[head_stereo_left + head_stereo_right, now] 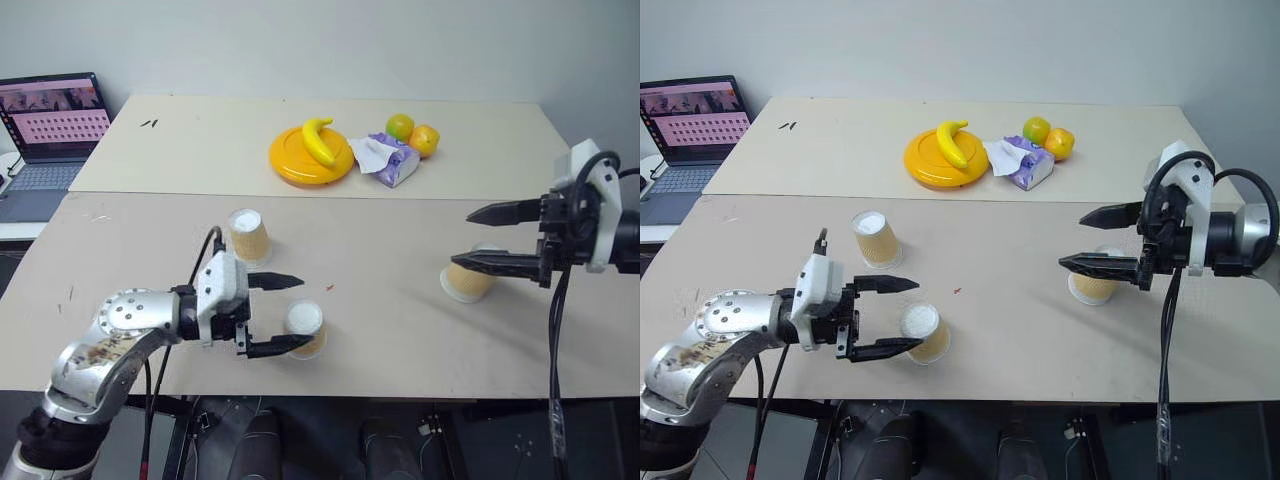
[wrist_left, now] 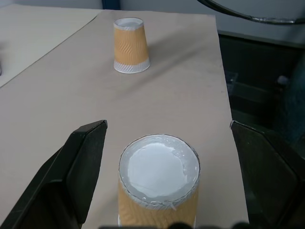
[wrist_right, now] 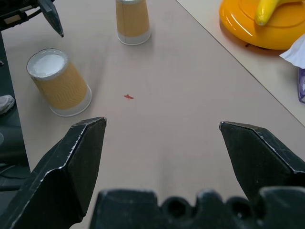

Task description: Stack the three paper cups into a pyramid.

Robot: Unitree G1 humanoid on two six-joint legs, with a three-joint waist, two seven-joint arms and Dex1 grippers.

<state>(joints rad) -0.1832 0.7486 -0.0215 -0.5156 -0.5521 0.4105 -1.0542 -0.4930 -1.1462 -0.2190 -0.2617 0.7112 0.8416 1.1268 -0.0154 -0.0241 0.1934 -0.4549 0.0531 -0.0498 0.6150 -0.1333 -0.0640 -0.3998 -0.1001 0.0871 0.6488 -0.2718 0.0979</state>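
Three tan paper cups stand upside down, white bases up, on the near bench [image 1: 400,330], all apart from one another and none stacked.

The near cup [image 1: 305,328] sits toward six o'clock, close to the front edge. The left gripper [image 1: 276,315] reaches in from eight o'clock with its fingers [image 1: 275,282] spread wide, one on either side of this cup. In the left wrist view the cup [image 2: 158,181] stands between the two fingers with bare bench showing on both sides, so neither finger touches it.

The second cup [image 1: 249,236] stands just beyond, toward ten o'clock from the near cup, free of either gripper.

The third cup [image 1: 470,281] is well apart at three o'clock. The right gripper [image 1: 495,238] hangs above it, fingers spread and pinching nothing; the lower finger crosses in front of the cup's top in the head views, and whether it touches the cup cannot be told.

On the far bench, at twelve o'clock, lies an orange plate [image 1: 300,160] with a banana [image 1: 319,140] on it. Just beside it at one o'clock are a purple tissue pack [image 1: 392,160] and two round fruits [image 1: 412,133]. A laptop [image 1: 45,140] stands open at ten o'clock.
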